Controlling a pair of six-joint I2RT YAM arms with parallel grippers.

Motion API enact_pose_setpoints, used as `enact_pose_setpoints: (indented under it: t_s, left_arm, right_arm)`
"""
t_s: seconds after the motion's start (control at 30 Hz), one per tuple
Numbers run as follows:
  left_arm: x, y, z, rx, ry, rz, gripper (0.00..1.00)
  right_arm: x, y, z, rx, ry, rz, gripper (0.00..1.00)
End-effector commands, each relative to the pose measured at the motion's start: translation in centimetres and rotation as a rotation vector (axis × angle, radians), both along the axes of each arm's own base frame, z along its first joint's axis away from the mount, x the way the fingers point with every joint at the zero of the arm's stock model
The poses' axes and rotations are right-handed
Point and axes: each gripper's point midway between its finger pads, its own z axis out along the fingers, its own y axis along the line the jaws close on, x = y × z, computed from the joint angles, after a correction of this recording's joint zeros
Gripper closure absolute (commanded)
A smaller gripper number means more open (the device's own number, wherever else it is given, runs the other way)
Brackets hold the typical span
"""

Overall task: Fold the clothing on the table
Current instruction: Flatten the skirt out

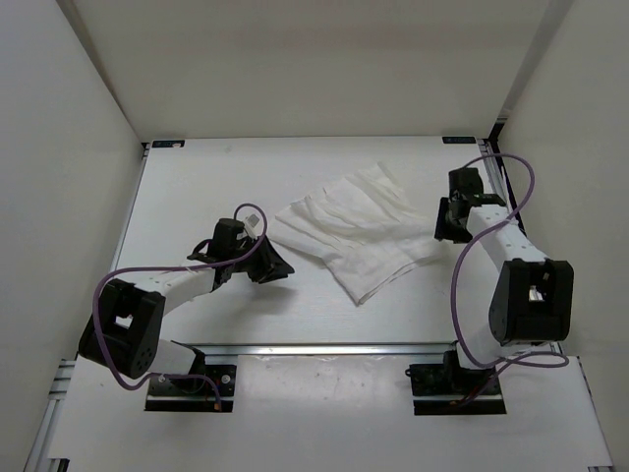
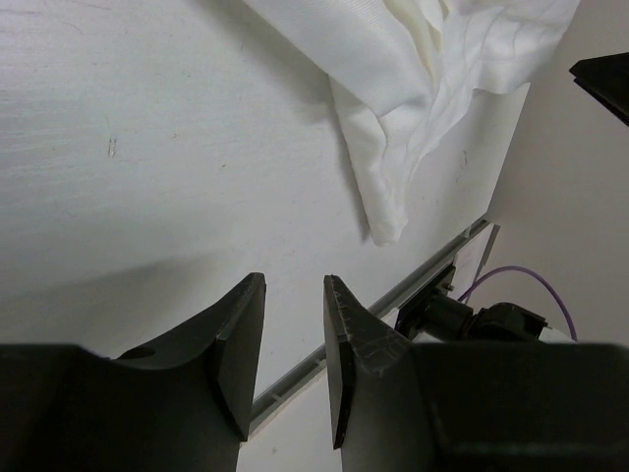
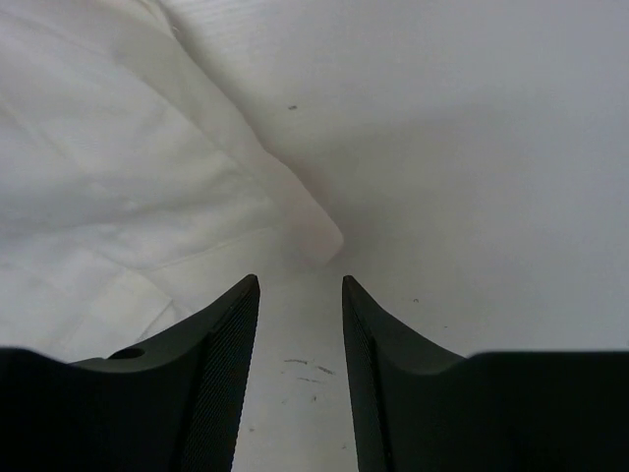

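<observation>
The left gripper (image 2: 295, 283) and right gripper (image 3: 300, 283) flank the crumpled clothing (image 1: 359, 231) on the table (image 1: 197, 187), jaws parted and empty

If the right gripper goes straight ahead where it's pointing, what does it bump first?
Probably the clothing: its rounded corner lies on the table just ahead of the right gripper, though depth is hard to judge.

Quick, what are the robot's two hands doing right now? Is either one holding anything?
Left gripper: open, holding nothing.
Right gripper: open, holding nothing; a corner of the clothing lies just ahead of it.
</observation>
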Motion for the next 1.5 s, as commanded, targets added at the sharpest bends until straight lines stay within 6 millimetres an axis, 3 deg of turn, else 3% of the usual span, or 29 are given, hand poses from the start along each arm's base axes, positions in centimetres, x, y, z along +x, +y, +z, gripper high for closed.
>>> enact_pose_setpoints:
  t_s: [0.0, 0.23, 0.43, 0.53, 0.9, 1.13, 1.17, 1.27, 1.37, 1.47]
  left_arm:
    - [0.0, 0.0, 1.2, -0.011, -0.026, -0.027, 0.59]
    - [-0.2, 0.5, 0.8, 0.000, -0.017, -0.013, 0.59]
    - [-0.4, 0.6, 0.6, 0.012, -0.005, -0.019, 0.59]
    - [-0.8, 0.8, 0.4, 0.015, 0.010, -0.018, 0.59]
    - [-0.5, 0.9, 0.6, 0.026, 0.015, -0.021, 0.59]
    - [-0.4, 1.4, 0.3, 0.024, 0.027, -0.007, 0.60]
    - [-0.3, 1.4, 0.4, 0.014, 0.027, 0.000, 0.59]
    - [-0.4, 1.5, 0.1, 0.008, 0.030, 0.005, 0.60]
    - [-0.3, 1.2, 0.5, 0.002, 0.017, -0.006, 0.60]
    - [-0.3, 0.3, 1.0, 0.006, -0.002, -0.040, 0.60]
  right_arm:
    - [0.2, 0.5, -0.9, 0.146, -0.001, -0.018, 0.55]
    - [-0.1, 1.8, -2.6, 0.137, 0.038, 0.043, 0.54]
    - [0.7, 1.0, -2.8, 0.068, 0.038, 0.064, 0.51]
    - [1.2, -0.5, -2.9, -0.015, 0.052, 0.074, 0.47]
    - [2.4, -0.7, -3.7, -0.035, 0.067, 0.098, 0.48]
    - [2.6, 1.6, -4.8, 0.143, 0.088, 0.150, 0.70]
    - [2.4, 1.8, -5.0, 0.161, 0.098, 0.153, 0.82]
    - [2.0, 1.8, -5.0, 0.171, 0.107, 0.151, 1.00]
    - [2.0, 1.9, -4.2, 0.179, 0.084, 0.140, 1.00]
    - [1.9, 3.3, -1.9, 0.221, 0.037, 0.170, 1.00]
